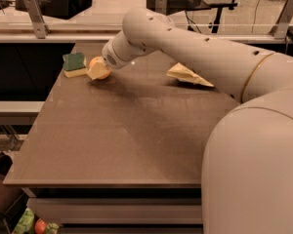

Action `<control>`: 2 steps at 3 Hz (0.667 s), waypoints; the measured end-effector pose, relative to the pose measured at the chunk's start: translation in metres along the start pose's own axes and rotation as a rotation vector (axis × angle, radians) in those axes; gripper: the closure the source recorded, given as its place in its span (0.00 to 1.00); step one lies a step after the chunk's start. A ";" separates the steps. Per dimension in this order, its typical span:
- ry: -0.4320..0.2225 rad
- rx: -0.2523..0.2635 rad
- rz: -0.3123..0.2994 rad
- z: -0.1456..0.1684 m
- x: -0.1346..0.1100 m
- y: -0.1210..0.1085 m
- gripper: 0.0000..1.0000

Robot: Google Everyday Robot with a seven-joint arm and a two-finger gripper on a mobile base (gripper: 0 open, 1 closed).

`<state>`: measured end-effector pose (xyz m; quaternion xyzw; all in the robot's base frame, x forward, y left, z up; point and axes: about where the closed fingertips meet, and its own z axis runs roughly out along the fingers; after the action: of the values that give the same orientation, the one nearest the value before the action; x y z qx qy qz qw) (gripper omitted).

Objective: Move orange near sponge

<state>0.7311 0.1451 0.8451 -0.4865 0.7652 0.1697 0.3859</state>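
Observation:
The orange [94, 63] sits between the pale fingers of my gripper [98, 70], which is shut on it, low over the back left part of the brown table [127, 140]. The sponge [74, 64], with its dark green top and pale yellow base, lies on the table just left of the orange, a small gap away. My white arm reaches in from the right and hides part of the orange.
A yellow-and-brown snack bag [189, 75] lies at the back right of the table. The table's left edge is close to the sponge. A small red fruit with green packets [38, 225] lies on the floor at lower left. Metal posts [35, 14] stand behind.

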 end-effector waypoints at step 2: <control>0.001 -0.005 0.000 0.003 0.000 0.002 0.82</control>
<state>0.7307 0.1475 0.8427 -0.4875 0.7651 0.1713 0.3843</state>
